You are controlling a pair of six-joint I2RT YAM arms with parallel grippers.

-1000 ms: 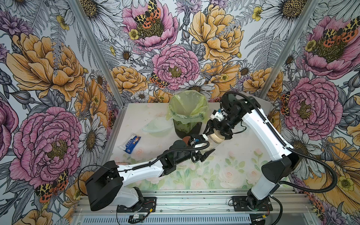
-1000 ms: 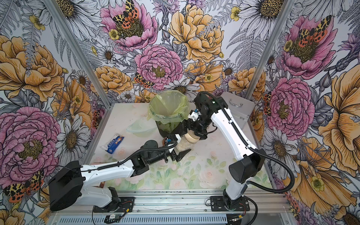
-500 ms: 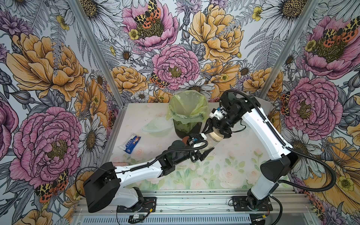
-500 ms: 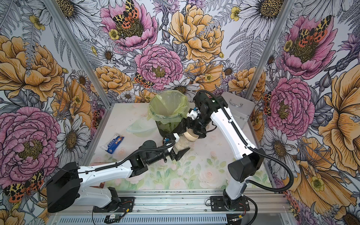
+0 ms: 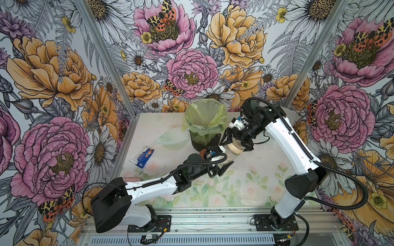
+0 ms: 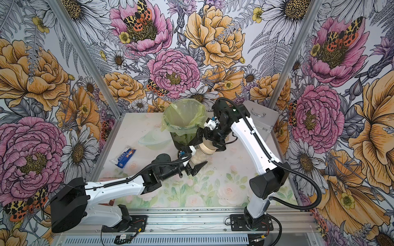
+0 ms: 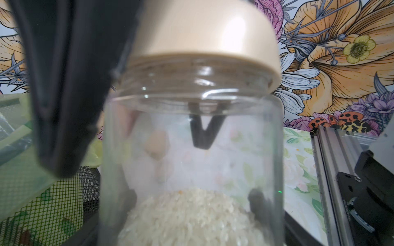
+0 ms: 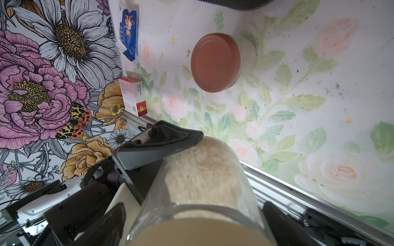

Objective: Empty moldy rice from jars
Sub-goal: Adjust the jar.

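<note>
Jar (image 7: 191,138): clear glass cylinder, tilted, aloft beside bin (image 5: 204,127).
Lid (image 7: 204,32): beige, round, glossy.
Rice (image 7: 187,213): off-white grains heaped inside jar.
Left gripper (image 6: 198,157): clamped on jar.
Right gripper (image 5: 237,143): astride lid, grip unclear.

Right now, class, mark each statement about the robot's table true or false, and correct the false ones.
1. The left fingers hold a glass jar with its beige lid on. True.
2. That jar is empty. False: rice lies inside it.
3. The bin is lined with a blue bag. False: its bag is yellow-green.
4. A second jar, with a reddish-brown lid, stands on the table. True.
5. The right fingers reach into the bin. False: they sit on either side of the beige lid.
</note>
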